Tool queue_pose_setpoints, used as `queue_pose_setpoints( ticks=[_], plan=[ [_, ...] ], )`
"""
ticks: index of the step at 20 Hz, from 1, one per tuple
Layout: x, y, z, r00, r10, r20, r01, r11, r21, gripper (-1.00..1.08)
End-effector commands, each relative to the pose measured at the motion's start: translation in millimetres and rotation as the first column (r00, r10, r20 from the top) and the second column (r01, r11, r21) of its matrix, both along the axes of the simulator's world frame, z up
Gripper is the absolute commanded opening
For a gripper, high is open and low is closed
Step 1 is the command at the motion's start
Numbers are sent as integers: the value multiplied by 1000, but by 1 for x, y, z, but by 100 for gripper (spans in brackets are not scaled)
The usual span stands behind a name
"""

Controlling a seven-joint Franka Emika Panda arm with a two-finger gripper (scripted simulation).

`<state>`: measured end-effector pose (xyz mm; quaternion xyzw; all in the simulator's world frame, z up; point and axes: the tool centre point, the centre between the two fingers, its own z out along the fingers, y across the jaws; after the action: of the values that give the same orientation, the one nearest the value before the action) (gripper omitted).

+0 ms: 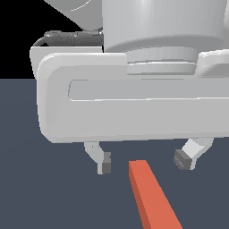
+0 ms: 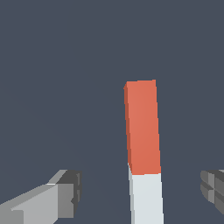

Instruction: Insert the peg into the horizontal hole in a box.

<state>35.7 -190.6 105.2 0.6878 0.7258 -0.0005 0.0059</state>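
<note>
You are looking at the claw [image 1: 145, 161] hanging over a flat dark grey-blue floor [image 1: 53, 197], with its jaws spread wide and nothing between the pads. In the exterior view, the big pale grey hand body [image 1: 134, 107] fills the upper half of the picture, and the two fingers [image 1: 102, 160] stick out below it, one toward the exterior view's left and one toward the exterior view's right, well apart from each other.

The peg [image 1: 152, 197] lies on the floor below the gap between the fingers. In the exterior view you see only its orange-red half, with its square end lying between the fingertips and its length running off the lower edge of the picture, slanting toward the exterior view's right. Neither finger touches it.

The wrist view gives you both halves of the peg [image 2: 142, 131]: the orange-red part runs away from the camera, and the white part [image 2: 147, 199] joins it nearer the camera and is cut off by the picture's edge. A dark-padded fingertip [image 2: 70, 192] shows on each side of the peg, each one clear of it, with bare floor [image 2: 65, 65] in between.

You cannot see the box or its hole in either view.
</note>
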Motion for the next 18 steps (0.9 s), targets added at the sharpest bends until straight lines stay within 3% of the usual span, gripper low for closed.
queue_pose_setpoints(
  ticks=[1,8,18],
  plan=[
    [6,-20,-10,1000,16,-2,-16,1000,3,100],
    [20,-59,-28,999,44,-5,-44,999,7,100],
    [30,-79,-38,998,59,-8,-59,998,9,100]
  ],
)
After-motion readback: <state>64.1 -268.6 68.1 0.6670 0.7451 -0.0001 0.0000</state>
